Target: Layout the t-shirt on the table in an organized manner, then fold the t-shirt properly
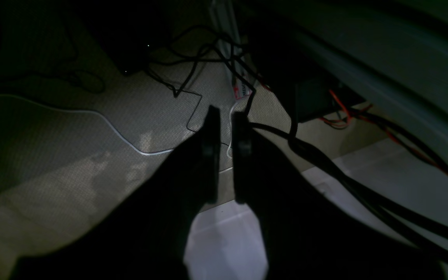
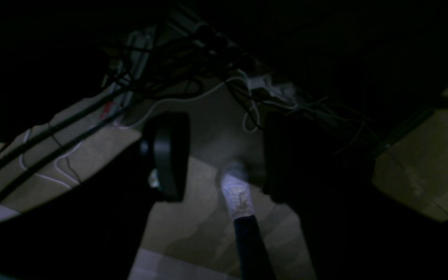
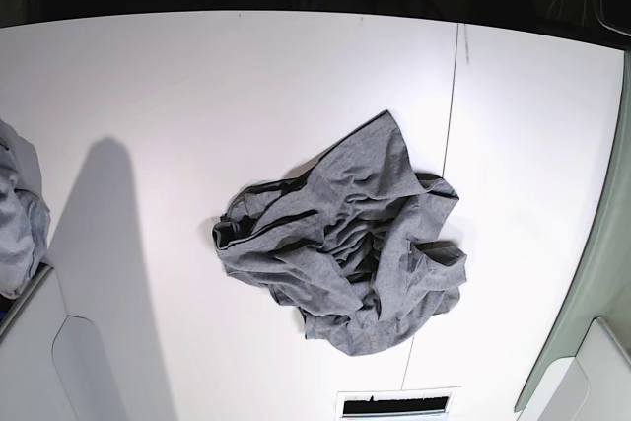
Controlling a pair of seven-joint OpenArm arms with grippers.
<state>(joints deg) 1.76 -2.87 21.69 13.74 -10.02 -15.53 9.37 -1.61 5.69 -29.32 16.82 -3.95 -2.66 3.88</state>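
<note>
T-shirt (image 3: 345, 253) lies crumpled in a heap on the white surface (image 3: 177, 96), roughly mid-surface, w/ its right side lying over the thin dark seam line (image 3: 452, 125) that runs front to back. Grey fabric is bunched into deep folds; darker trim shows along the heap's side nearest the paler bluish-grey cloth bundle (image 3: 18, 214), which sits well apart from the shirt at the surface's edge. A long shadow (image 3: 104, 244) falls across the surface between bundle and shirt. Both arms appear only at the top edge of the base view; nothing touches the shirt.

Left end effector (image 1: 224, 116) is seen from its wrist cam, pointed down at carpeted floor (image 1: 72, 155) away from the shirt: the two dark fingers (image 1: 211, 155) stand nearly parallel w/ only a thin slit between them, closed on nothing. Black cables (image 1: 364, 186) run past it, and a white cable (image 1: 103, 124) snakes over the floor.

Right end effector (image 2: 224, 155) (very dark view) hangs over floor too, fingers (image 2: 167, 155) spread wide apart, open & empty. Tangle of cables (image 2: 208, 66) shows beyond it, and a whitish-tipped dark leg or post (image 2: 239, 202) shows in the gap below; can't tell what it belongs to.
</note>
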